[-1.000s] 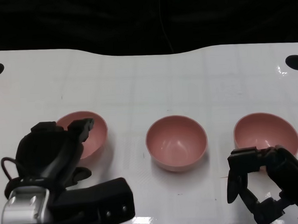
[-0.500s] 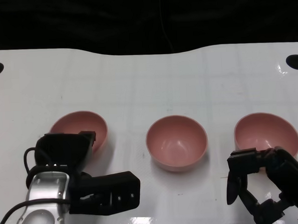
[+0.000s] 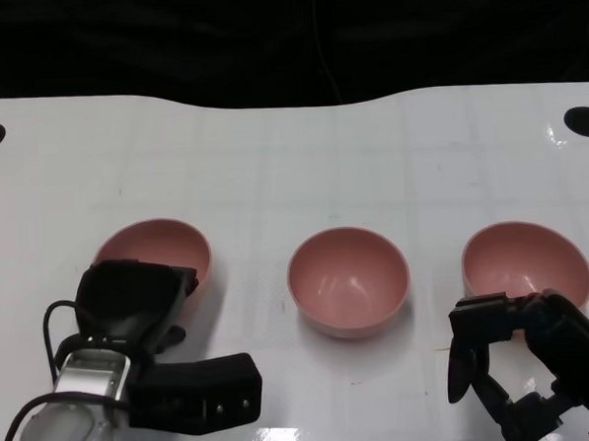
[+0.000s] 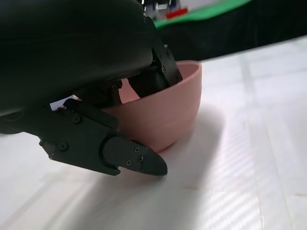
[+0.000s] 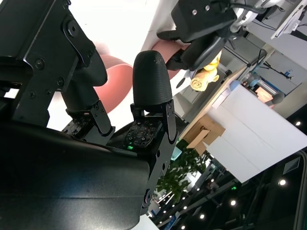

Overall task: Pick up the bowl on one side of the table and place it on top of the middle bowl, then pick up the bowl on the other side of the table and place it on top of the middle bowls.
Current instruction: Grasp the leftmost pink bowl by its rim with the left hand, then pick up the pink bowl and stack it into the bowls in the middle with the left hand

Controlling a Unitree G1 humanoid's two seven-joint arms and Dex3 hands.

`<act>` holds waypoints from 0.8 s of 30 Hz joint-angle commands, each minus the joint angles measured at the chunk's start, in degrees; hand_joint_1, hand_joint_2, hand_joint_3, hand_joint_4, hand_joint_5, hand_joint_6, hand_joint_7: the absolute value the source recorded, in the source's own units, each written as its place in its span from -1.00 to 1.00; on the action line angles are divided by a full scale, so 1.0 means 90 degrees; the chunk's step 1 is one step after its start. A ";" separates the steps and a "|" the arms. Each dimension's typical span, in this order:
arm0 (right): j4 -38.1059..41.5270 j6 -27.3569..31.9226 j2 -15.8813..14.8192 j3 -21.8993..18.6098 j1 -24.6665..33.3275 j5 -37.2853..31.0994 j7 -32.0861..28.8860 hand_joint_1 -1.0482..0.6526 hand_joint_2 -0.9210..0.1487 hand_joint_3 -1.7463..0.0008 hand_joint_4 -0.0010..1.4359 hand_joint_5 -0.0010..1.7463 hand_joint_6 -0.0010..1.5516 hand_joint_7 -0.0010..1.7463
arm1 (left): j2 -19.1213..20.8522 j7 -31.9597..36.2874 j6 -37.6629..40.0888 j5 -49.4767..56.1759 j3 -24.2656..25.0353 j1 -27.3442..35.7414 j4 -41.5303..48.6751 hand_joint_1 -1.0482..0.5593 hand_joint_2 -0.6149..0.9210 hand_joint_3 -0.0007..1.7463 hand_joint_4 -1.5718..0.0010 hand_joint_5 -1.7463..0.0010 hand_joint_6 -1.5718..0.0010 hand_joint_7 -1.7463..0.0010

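Risk: left hand (image 3: 131, 298) has fingers hooked over the near rim of the left bowl (image 3: 167, 247), thumb low outside on the counter (image 3: 271, 153); thin grip, bowl may tip or slide on lift. Right hand (image 3: 524, 352) shut, empty, beside right bowl (image 3: 523, 253); middle bowl (image 3: 349, 280) is bare.

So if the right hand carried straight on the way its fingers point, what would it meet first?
Probably the left hand: the right hand sits just in front of the right pink bowl's near rim, fingers pointing left, shut and holding nothing. How high the fingers are above the rim is unclear.

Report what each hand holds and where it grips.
Left hand grips the left bowl at its near rim, fingers inside. Right hand holds nothing.
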 commanded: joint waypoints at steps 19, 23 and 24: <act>-0.0125 0.0064 -0.0037 -0.0025 0.0050 -0.0003 -0.0029 0.49 0.62 -1.00 0.37 0.98 0.20 0.55 | 0.0520 -0.0229 -0.1592 -0.1163 0.0324 -0.0206 -0.2123 0.01 0.45 0.16 -0.08 -1.00 0.08 -0.80; -0.0099 0.0063 -0.0046 -0.0026 0.0031 -0.0008 -0.0024 0.49 0.62 -1.00 0.36 1.00 0.20 0.55 | 0.0464 -0.0267 -0.2485 -0.1303 0.0178 -0.0417 -0.2154 0.03 0.41 0.26 -0.14 -1.00 -0.08 -0.70; -0.0094 0.0056 -0.0046 -0.0029 0.0029 -0.0020 -0.0031 0.49 0.62 -0.99 0.37 1.00 0.20 0.55 | 0.0442 -0.0273 -0.2640 -0.1283 0.0135 -0.0467 -0.2127 0.02 0.41 0.27 -0.15 -1.00 -0.08 -0.69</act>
